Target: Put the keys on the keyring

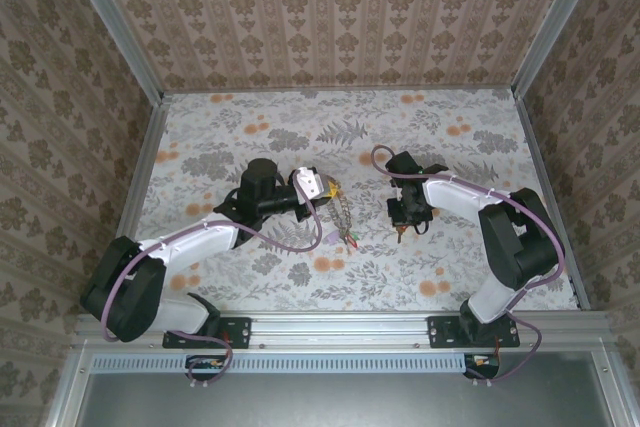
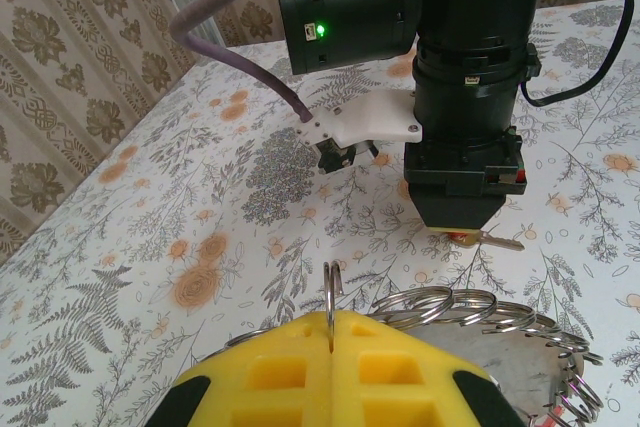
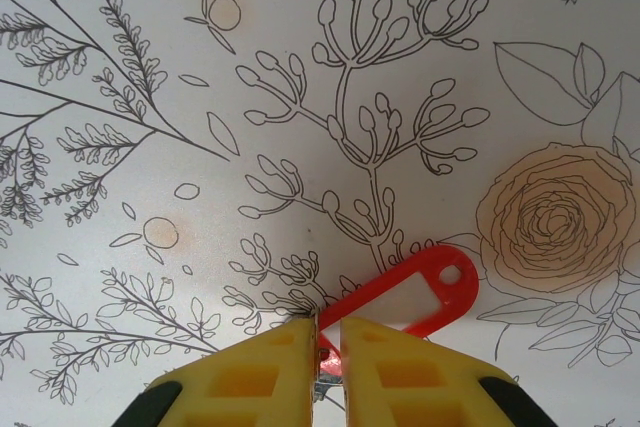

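Right wrist: red-tagged key (image 3: 415, 292) diagonal, hole end upper right.

- The surface (image 1: 250, 277) is covered edge to edge with a pale print of grey ferns and leaves and scattered orange blossoms.
- Aluminium rails (image 1: 340, 325) frame it at the near edge and along both sides, and patterned walls (image 1: 330, 17) rise around it.
- Near its middle is the keyring (image 1: 342, 215), a silvery chain of small rings running toward the near edge. How much of it rests flat cannot be told.
- At the chain's near end, a few keys (image 1: 352, 239) with coloured tags lie on the print.
- To their right, the red-tagged key (image 3: 420, 292) sits close over a drawn branch beside an orange rose. Whether it touches cannot be told.
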